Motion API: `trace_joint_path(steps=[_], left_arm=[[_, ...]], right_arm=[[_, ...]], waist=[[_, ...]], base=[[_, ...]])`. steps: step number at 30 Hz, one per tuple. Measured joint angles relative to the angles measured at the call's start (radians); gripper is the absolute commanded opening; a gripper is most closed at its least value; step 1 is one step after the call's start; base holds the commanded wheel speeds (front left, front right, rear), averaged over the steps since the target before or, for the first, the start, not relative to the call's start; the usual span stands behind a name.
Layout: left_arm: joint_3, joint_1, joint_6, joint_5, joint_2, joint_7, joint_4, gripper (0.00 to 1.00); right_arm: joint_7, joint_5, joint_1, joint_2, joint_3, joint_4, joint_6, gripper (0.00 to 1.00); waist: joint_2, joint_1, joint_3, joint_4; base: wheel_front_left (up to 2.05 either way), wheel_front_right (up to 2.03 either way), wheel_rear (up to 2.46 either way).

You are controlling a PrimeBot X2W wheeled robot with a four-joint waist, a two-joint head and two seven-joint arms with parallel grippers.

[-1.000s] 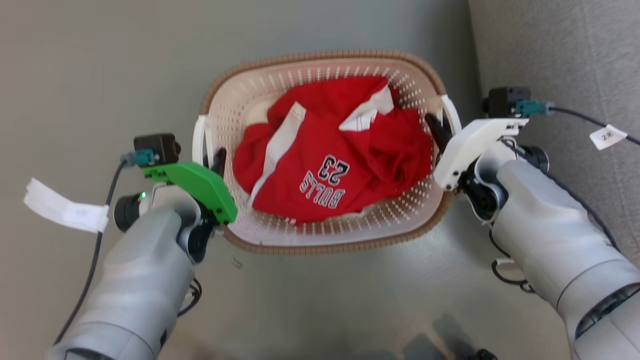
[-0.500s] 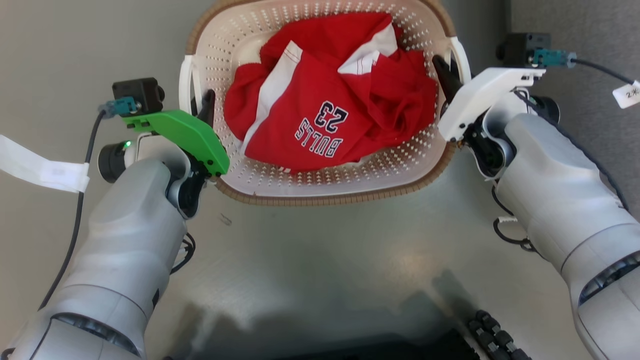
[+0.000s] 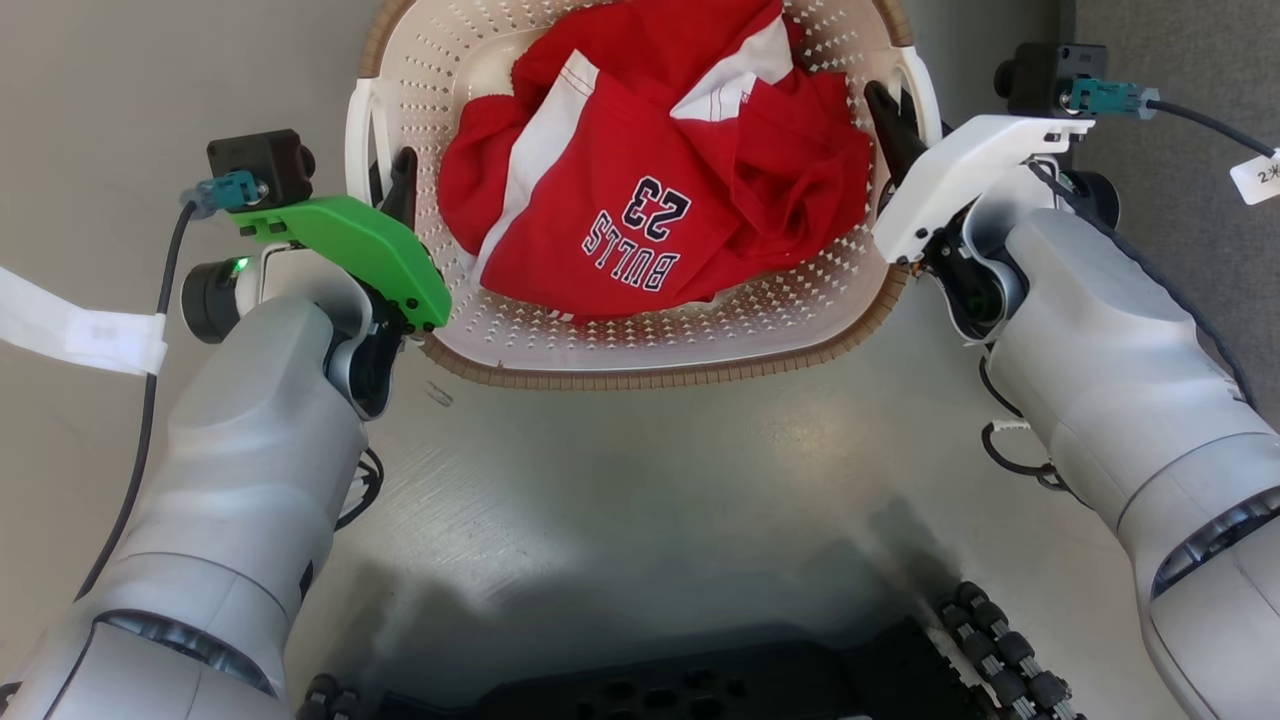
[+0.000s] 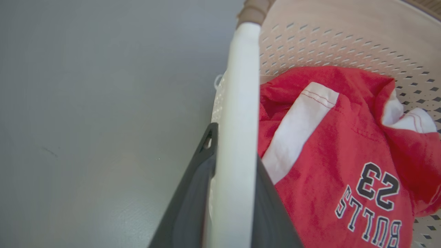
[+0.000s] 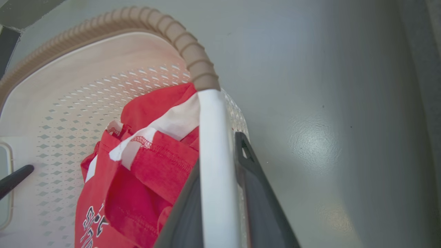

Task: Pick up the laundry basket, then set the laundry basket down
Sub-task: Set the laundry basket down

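Observation:
The laundry basket (image 3: 650,375) is cream-white and perforated with a brown woven-look rim, and a red "BULLS 23" jersey (image 3: 660,170) lies crumpled inside. It sits at the top centre of the head view. My left gripper (image 3: 393,180) is shut on the basket's white left handle (image 4: 237,103), one dark finger on each side of the bar. My right gripper (image 3: 893,115) is shut on the white right handle (image 5: 213,137) in the same way. The basket's far rim runs off the top of the head view.
Grey smooth floor (image 3: 640,480) lies beneath the basket. A grey textured surface (image 3: 1200,40) stands close to the right arm. My dark base (image 3: 700,690) shows at the bottom edge. Cables with white tags (image 3: 70,330) hang from both wrists.
The head view has shifted and my base has come into sight at the bottom. The basket looks larger and nearer the camera. Both grippers keep their hold on the handles.

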Motion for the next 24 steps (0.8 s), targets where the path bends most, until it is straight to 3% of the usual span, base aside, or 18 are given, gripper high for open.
trace_joint_path(steps=[24], left_arm=[[0.011, -0.03, -0.001, 0.033, 0.0, -0.022, -0.001, 0.0]], right_arm=[[-0.037, -0.011, -0.029, 0.003, -0.003, 0.012, 0.005, 0.0]], waist=[[0.0, -0.0001, 0.05, 0.0]], base=[[0.0, 0.0, 0.0]])
